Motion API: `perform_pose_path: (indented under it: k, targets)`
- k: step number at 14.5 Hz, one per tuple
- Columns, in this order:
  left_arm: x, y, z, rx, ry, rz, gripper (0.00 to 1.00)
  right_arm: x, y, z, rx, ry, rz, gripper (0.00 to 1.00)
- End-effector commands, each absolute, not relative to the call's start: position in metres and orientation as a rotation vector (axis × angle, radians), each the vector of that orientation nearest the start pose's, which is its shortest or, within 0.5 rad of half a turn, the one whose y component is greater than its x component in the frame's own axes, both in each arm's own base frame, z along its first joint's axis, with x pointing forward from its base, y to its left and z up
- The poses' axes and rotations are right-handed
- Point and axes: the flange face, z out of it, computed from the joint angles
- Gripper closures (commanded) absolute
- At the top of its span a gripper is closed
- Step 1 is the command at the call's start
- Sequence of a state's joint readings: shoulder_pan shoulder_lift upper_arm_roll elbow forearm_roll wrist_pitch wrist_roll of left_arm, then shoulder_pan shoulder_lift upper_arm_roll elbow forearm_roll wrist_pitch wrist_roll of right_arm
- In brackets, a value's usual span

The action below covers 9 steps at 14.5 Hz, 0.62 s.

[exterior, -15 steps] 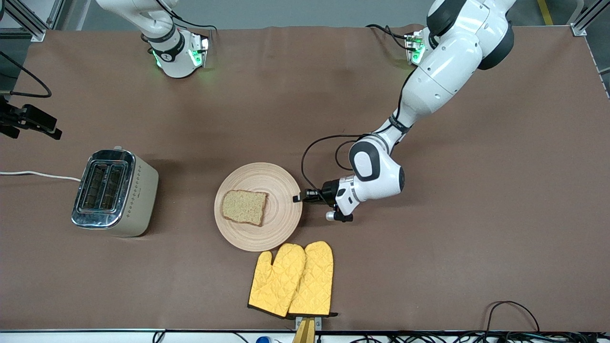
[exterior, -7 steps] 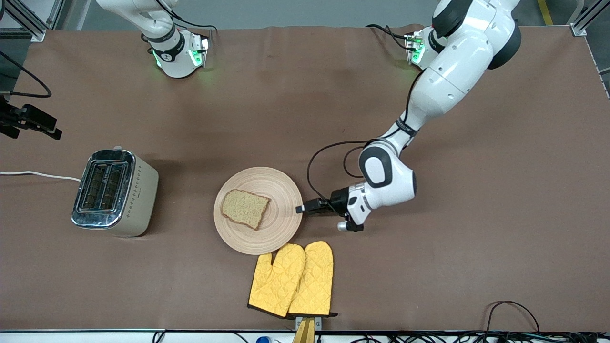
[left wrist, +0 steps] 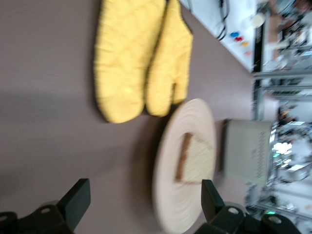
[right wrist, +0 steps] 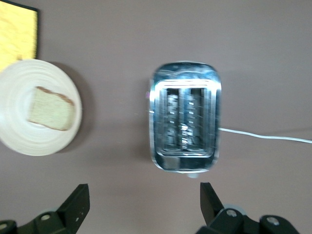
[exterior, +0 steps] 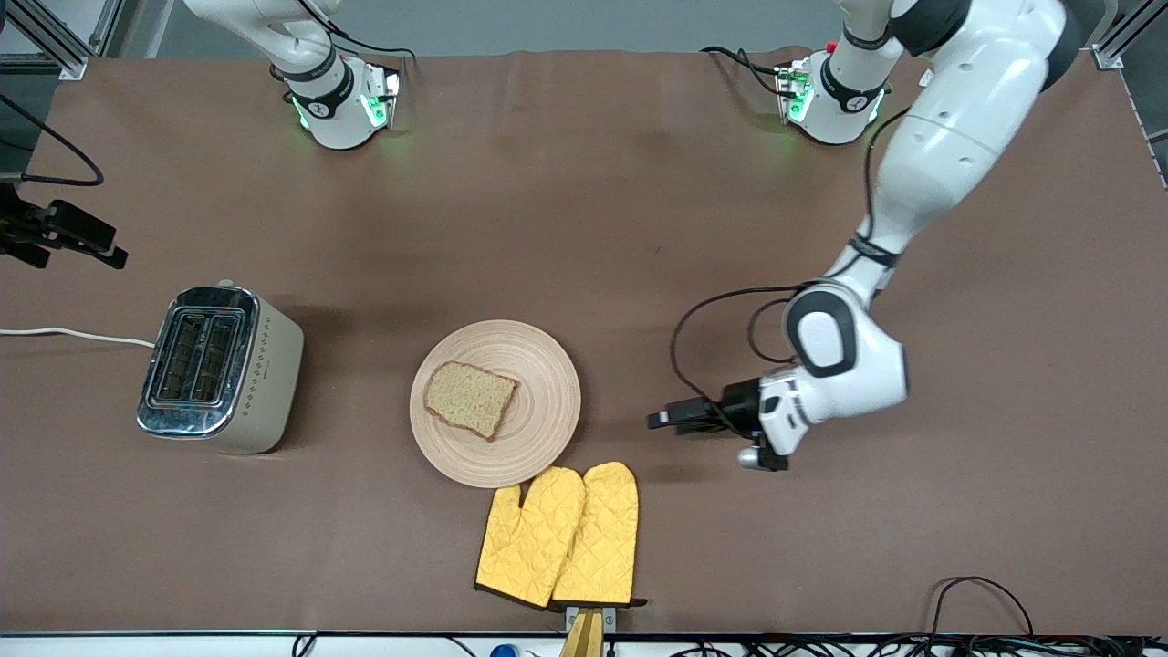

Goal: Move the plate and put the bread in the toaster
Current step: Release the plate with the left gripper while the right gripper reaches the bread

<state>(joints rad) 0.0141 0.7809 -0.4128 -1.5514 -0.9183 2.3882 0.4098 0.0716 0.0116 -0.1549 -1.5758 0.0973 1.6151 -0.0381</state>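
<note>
The tan wooden plate (exterior: 538, 415) lies mid-table with the bread (exterior: 469, 398) flat on it. The toaster (exterior: 217, 368) stands upright toward the right arm's end, its two slots facing up. My left gripper (exterior: 659, 420) is low over bare table beside the plate, toward the left arm's end. It stands open and empty, clear of the rim; its wrist view shows the plate (left wrist: 170, 204) and bread (left wrist: 195, 158) ahead of the left gripper (left wrist: 145, 192). My right gripper (right wrist: 144, 197) hangs open and empty high over the table beside the toaster (right wrist: 185, 122).
A pair of yellow oven mitts (exterior: 561, 534) lies nearer the front camera than the plate, touching its rim. The toaster's white cord (exterior: 73, 334) runs off the right arm's end of the table. Brown tabletop surrounds everything.
My left gripper opened, let go of the plate's rim and pulled back toward the left arm's end. The plate settled slightly nearer the mitts, and the bread turned a little.
</note>
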Motion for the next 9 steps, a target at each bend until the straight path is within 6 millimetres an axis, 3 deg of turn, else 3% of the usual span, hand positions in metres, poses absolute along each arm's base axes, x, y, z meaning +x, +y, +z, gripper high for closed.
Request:
perform_pose_path:
  k: [1,3,4,7,9]
  targets:
    - [0.673,-0.171,0.265,2.390,-0.094,0.001,0.00,0.574,-0.010,0.583,-3.007,0.157,-0.053,0.00]
    - [0.676,-0.131,0.303,2.552,-0.193,-0.043,0.00,0.588,0.049,0.546,-3.002,0.244,-0.067,0.00]
    - [0.676,-0.115,0.333,2.632,-0.242,-0.040,0.00,0.597,0.074,0.525,-3.000,0.322,-0.051,0.00]
    - [0.670,-0.076,0.401,2.817,-0.355,-0.047,0.00,0.616,0.133,0.471,-2.999,0.435,-0.048,0.00]
    - [0.665,-0.062,0.458,2.934,-0.435,-0.023,0.00,0.625,0.163,0.429,-3.006,0.484,-0.039,0.00]
